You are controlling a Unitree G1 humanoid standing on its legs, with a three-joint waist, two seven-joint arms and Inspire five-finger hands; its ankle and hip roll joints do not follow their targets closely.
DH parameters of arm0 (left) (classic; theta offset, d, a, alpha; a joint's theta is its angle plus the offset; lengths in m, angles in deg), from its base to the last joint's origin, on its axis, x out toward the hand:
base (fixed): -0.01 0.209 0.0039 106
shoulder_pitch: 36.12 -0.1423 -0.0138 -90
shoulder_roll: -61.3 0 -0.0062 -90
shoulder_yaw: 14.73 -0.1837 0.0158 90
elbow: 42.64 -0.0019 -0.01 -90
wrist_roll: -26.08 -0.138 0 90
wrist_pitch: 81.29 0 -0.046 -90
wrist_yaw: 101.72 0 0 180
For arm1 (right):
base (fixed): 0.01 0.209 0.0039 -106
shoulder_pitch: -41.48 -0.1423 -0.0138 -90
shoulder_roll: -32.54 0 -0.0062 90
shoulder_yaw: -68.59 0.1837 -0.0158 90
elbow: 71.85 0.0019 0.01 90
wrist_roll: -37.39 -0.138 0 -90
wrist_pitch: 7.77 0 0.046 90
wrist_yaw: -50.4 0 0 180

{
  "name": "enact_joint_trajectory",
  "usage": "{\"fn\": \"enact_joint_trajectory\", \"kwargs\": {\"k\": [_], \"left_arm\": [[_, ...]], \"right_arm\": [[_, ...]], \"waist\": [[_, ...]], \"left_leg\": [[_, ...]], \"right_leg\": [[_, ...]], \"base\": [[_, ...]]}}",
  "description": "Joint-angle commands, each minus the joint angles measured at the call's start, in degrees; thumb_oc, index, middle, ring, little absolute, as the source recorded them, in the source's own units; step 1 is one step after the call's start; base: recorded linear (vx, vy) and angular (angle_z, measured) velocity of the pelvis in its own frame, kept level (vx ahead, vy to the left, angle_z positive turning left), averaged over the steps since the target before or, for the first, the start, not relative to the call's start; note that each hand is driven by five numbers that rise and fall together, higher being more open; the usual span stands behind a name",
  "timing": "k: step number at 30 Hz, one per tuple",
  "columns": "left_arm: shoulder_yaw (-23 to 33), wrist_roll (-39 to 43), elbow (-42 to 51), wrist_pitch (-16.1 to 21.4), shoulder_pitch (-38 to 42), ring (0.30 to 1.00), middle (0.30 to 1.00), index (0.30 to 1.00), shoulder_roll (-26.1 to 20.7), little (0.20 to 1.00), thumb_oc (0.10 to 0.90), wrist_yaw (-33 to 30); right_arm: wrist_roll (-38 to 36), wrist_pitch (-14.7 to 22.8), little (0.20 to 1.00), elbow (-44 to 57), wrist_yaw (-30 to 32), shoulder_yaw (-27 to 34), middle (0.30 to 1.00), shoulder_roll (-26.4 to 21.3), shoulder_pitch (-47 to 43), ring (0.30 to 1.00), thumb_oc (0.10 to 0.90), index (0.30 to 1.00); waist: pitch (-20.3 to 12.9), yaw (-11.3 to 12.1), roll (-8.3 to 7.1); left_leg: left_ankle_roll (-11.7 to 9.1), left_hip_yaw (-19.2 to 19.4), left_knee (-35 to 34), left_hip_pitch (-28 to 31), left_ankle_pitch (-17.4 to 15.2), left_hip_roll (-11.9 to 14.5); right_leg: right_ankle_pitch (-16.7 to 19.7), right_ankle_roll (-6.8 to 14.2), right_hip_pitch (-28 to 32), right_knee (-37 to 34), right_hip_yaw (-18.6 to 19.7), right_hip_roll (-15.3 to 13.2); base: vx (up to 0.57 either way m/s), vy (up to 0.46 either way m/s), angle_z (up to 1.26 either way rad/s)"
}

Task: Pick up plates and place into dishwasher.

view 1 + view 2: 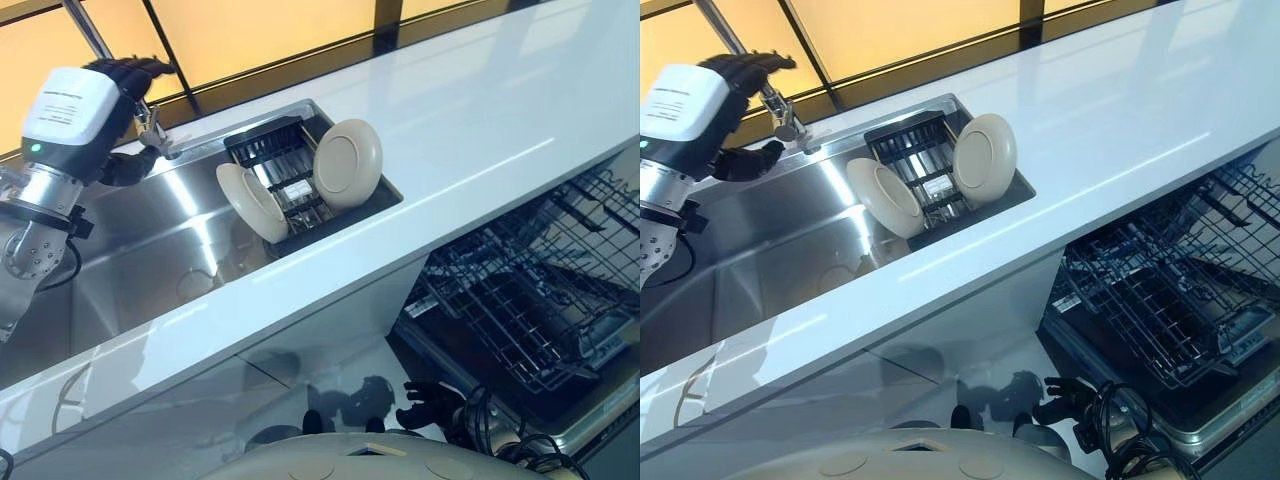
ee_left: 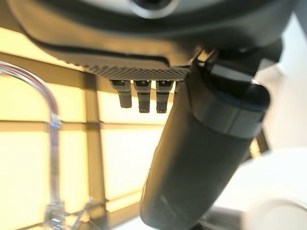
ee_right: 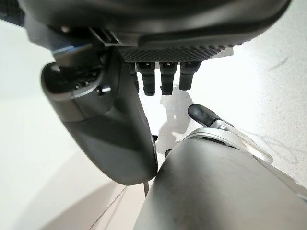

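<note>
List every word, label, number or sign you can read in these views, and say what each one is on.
No text here can be read.
Grey print on the white cover behind the left robot hand: too small and blurred to read.
Pale label in the black drying rack between the two plates: too small to read.
Pale tag on the dishwasher rack: too small to read.
Plates, sink and counter: no print visible.

No text, number or sign can be read anywhere here. The white cover on the left hand's wrist (image 1: 68, 112) carries a few lines of small grey print, too small to make out. A pale tag sits among the wires of the dish rack (image 1: 292, 190) in the sink, between the two plates, and its marks are likewise illegible.
</note>
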Motion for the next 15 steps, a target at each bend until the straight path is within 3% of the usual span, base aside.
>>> {"fn": "enact_joint_trajectory", "kwargs": {"k": [1,11,15], "left_arm": [[2.53,0.49,-3.34,-0.33,10.77,0.9,0.9,0.9,-5.23,0.9,0.8,-1.85],[-4.88,-6.94,-2.36,-0.9,15.42,0.9,0.9,0.9,-2.96,0.9,0.8,4.3],[-7.72,-10.58,-2.91,-3.16,16.43,0.9,0.9,0.9,-2.07,0.9,0.8,10.85]], "right_arm": [[2.25,0.03,0.9,0.28,-2.04,-2.8,0.9,-2.35,1.36,0.9,0.8,0.9],[2.46,0.46,0.9,0.26,-2.45,-2.61,0.9,-2.49,0.89,0.9,0.8,0.9],[2.42,0.1,0.9,0.03,-2.62,-2.29,0.9,-2.61,0.49,0.9,0.8,0.9]], "waist": [[-1.42,-1.52,-0.23],[-1.09,-2.6,-0.12],[-0.99,-2.9,0.0]], "left_leg": [[0.49,2.17,1.11,0.02,-6.64,-2.9],[0.75,2.56,1.04,0.28,-6.9,-2.94],[0.75,2.84,1.11,0.27,-6.94,-2.93]], "right_leg": [[-4.28,6.74,-2.98,7.16,0.71,-1.38],[-4.23,6.67,-3.31,7.28,1.72,-0.59],[-4.09,6.64,-3.29,6.98,2.02,-0.37]], "base": [[0.0,0.0,0.0],[0.0,-0.012,-0.04],[-0.01,-0.015,-0.09]]}}
